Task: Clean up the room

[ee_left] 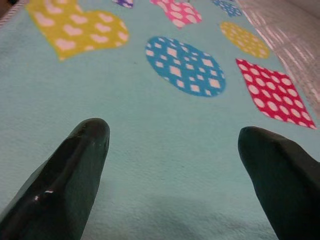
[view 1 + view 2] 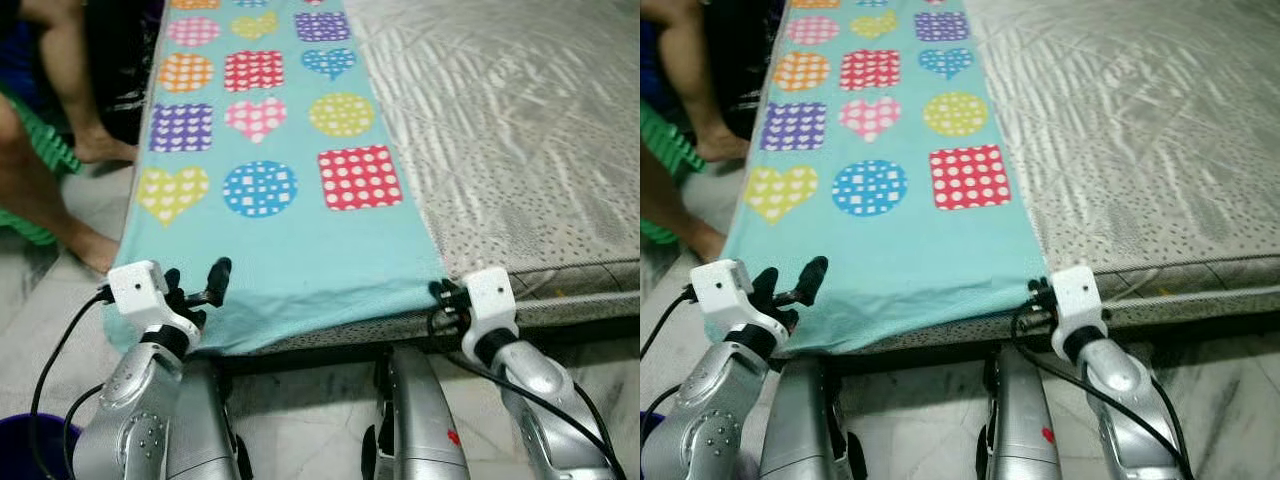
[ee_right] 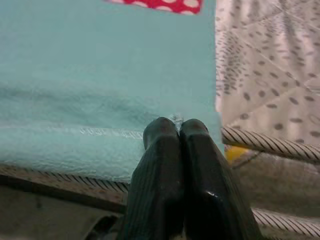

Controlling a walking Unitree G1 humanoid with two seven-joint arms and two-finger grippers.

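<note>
One teal blanket [image 2: 280,250] with coloured shapes lies along mattress [image 2: 520,130] left side, near hem overhanging edge. Right gripper [image 3: 176,131] fingers together, pinching hem corner. Left gripper [image 1: 172,137] fingers apart above other corner. Person's legs [image 2: 70,110] beside bed, partly cut off.

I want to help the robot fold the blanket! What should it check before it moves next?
1. Right gripper shut on the blanket corner: ok, fingers pressed together at the hem.
2. Left gripper gripping the other corner: not ok, fingers open above the cloth.
3. Blanket lying flat on the bed: ok, small wrinkles at the near edge.
4. Person's legs beside the bed, away from the arms: not ok, one foot close to the left gripper.
5. Cloth really caught between the right fingers: cannot tell.
</note>
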